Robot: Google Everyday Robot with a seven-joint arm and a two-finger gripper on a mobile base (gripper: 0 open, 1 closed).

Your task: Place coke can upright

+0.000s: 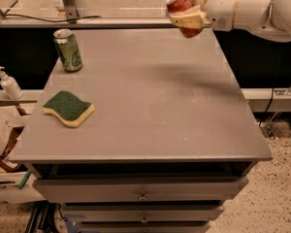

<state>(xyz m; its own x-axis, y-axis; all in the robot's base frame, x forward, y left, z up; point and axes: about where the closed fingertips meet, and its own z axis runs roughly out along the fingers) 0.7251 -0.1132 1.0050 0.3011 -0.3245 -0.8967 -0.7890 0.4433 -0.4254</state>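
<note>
Carrying step: the gripper (pixel 188 17) is clamped on the tilted coke can (pixel 178 3). Next, it likely must right it and lower to the table (pixel 150 106) below.

Glossy metal coke can (pixel 179 2) in cream plastic hand (pixel 187 18), above far edge of matt table (pixel 155 106).

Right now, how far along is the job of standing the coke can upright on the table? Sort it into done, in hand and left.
Done: the hand is shut on the coke can. In hand: the can hangs tilted in the air above the far right corner of the table. Left: lower it, stand it upright on the grey top, let go.
</note>
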